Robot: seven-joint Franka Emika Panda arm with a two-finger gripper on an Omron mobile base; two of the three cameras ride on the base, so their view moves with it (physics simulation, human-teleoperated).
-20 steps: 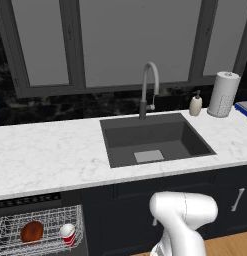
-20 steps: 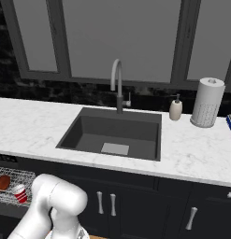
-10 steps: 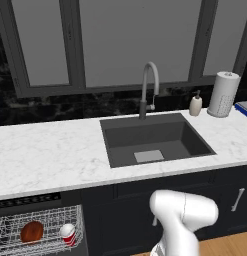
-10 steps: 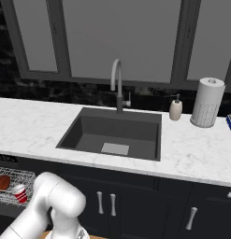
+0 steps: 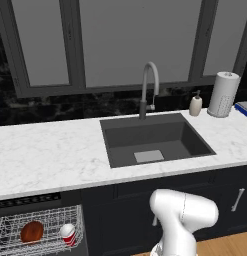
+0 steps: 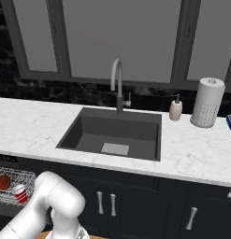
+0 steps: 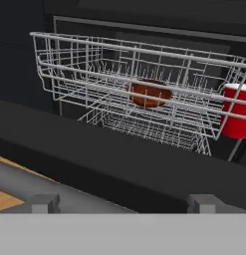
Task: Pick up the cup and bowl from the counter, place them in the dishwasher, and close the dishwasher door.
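The dishwasher (image 5: pixel 27 201) stands open under the counter (image 5: pixel 50 155), its white wire rack (image 7: pixel 119 84) pulled out. Inside the rack, the reddish-brown bowl (image 7: pixel 150 93) (image 5: pixel 32 231) (image 6: pixel 2 182) rests in the middle and the red cup (image 7: pixel 237 117) (image 5: pixel 68 234) (image 6: pixel 19 193) stands upright at its right end. In the hand view my gripper (image 7: pixel 123 203) hangs low in front of the rack, open and empty, with wide-set fingertips (image 7: pixel 45 201). The dishwasher door (image 7: pixel 119 159) crosses that view as a dark band between the gripper and the rack.
A dark sink (image 5: pixel 155 142) with a curved faucet (image 5: pixel 149 85) is cut into the counter. A soap bottle (image 5: pixel 195 105) and a paper towel roll (image 5: pixel 223 94) stand at the back right. Dark cabinets (image 6: pixel 149 205) sit below, and wooden floor (image 7: pixel 5 199) shows at the gripper's left.
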